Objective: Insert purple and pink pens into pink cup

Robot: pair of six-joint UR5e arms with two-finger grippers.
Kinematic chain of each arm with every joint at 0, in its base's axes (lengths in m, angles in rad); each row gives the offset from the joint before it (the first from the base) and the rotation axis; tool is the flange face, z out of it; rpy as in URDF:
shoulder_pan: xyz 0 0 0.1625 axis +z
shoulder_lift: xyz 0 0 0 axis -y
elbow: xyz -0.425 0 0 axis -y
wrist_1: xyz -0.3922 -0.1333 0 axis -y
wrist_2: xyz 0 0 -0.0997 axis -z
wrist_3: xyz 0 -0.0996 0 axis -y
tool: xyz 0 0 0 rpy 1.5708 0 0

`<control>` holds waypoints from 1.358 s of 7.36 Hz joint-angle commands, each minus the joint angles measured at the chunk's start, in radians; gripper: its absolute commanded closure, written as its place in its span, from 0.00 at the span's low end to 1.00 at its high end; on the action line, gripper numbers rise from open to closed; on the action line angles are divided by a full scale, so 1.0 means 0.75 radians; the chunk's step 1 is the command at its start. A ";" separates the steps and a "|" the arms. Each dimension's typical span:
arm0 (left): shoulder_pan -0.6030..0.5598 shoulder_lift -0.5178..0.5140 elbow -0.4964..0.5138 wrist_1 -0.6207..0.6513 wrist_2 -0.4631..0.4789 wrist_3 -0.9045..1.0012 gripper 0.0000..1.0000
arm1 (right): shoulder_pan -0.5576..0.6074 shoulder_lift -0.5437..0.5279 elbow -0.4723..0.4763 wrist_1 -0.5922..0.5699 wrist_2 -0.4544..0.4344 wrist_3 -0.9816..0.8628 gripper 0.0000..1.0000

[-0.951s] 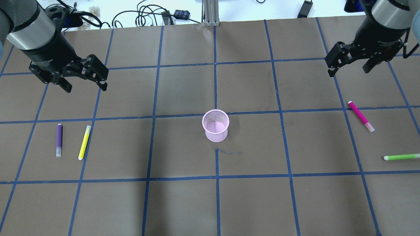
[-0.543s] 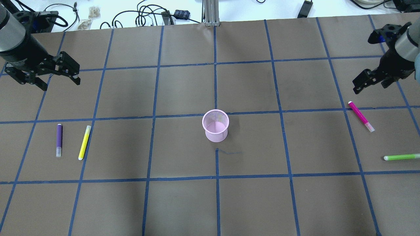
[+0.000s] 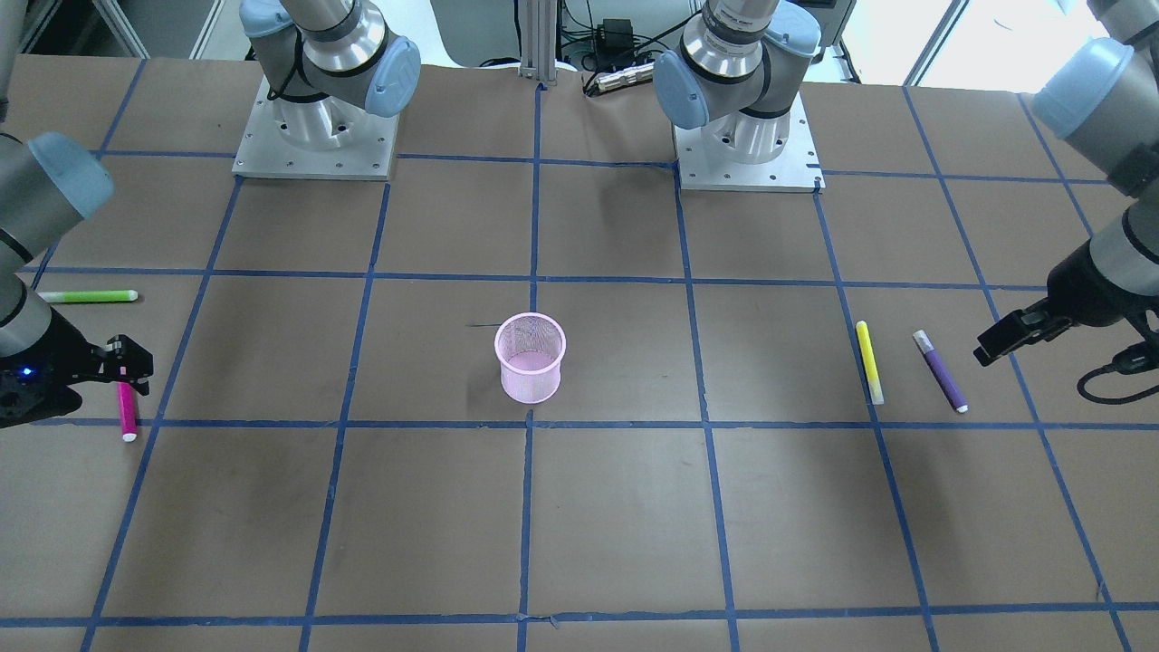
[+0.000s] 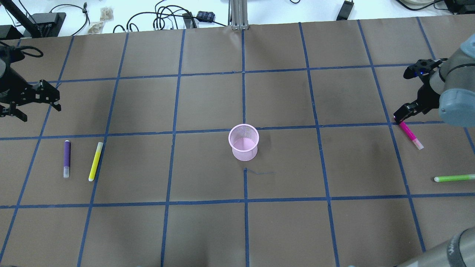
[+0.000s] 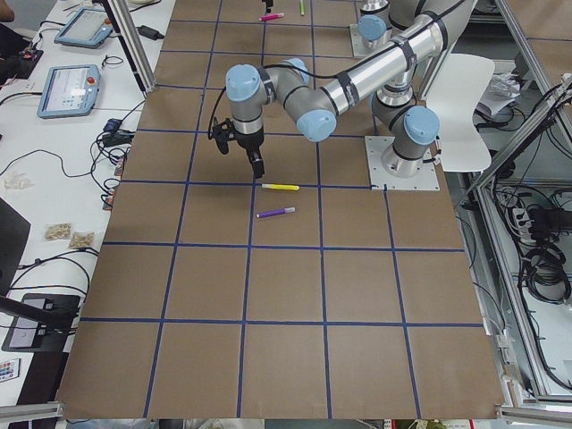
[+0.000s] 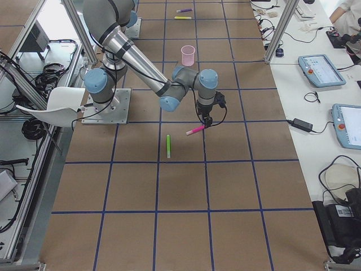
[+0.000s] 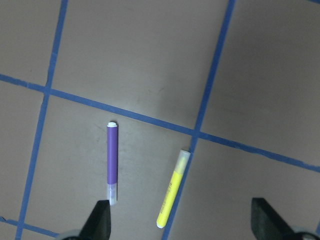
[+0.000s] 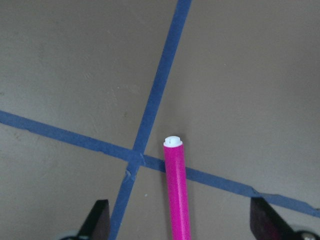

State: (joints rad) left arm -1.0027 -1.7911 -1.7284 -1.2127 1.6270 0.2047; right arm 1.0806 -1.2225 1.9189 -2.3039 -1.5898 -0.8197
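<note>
The pink mesh cup (image 4: 243, 142) stands upright at the table's middle. The purple pen (image 4: 66, 158) lies flat at the left, also in the left wrist view (image 7: 112, 162). My left gripper (image 4: 40, 113) is open and empty, above and behind the purple pen; its open fingers (image 7: 101, 220) frame the wrist view's lower edge. The pink pen (image 4: 408, 131) lies flat at the right. My right gripper (image 4: 402, 115) is open, low over the pen's far end. In the right wrist view the pink pen (image 8: 177, 195) lies between the fingers (image 8: 100, 220), untouched.
A yellow pen (image 4: 95, 161) lies just right of the purple pen, at a slant to it. A green pen (image 4: 454, 178) lies near the right edge, nearer the robot than the pink pen. Cables and small devices lie beyond the table's far edge.
Both arms have swung outward and down. The left gripper moved left, toward the table's left edge. The right gripper came down over the pink pen's far end. No pen has moved.
</note>
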 commanded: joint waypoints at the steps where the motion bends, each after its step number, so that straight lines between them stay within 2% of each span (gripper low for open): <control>1: 0.089 -0.111 -0.090 0.213 0.013 0.038 0.00 | -0.003 0.079 -0.006 -0.102 0.001 -0.038 0.10; 2: 0.089 -0.152 -0.092 0.258 0.005 0.032 0.00 | -0.003 0.100 -0.008 -0.127 0.001 -0.050 0.16; 4: 0.089 -0.229 -0.097 0.289 0.005 0.032 0.03 | 0.001 0.106 0.002 -0.113 0.005 -0.034 0.24; 5: 0.091 -0.274 -0.097 0.326 0.007 0.032 0.05 | 0.009 0.104 0.002 -0.113 0.005 -0.032 0.44; 6: 0.089 -0.307 -0.095 0.338 0.003 0.028 0.06 | 0.011 0.106 -0.004 -0.117 0.003 -0.034 0.59; 8: 0.089 -0.334 -0.095 0.339 0.003 0.034 0.25 | 0.011 0.106 -0.006 -0.113 0.005 -0.032 0.82; 9: 0.089 -0.334 -0.095 0.337 0.003 0.040 0.35 | 0.011 0.100 -0.012 -0.111 0.005 -0.030 0.90; 10: 0.089 -0.338 -0.097 0.335 0.001 0.040 0.38 | 0.021 0.082 -0.028 -0.111 0.005 -0.022 0.94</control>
State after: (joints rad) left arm -0.9357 -2.0405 -1.7996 -0.9603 1.6287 0.2329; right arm 1.0912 -1.1491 1.9088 -2.3875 -1.5863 -0.8413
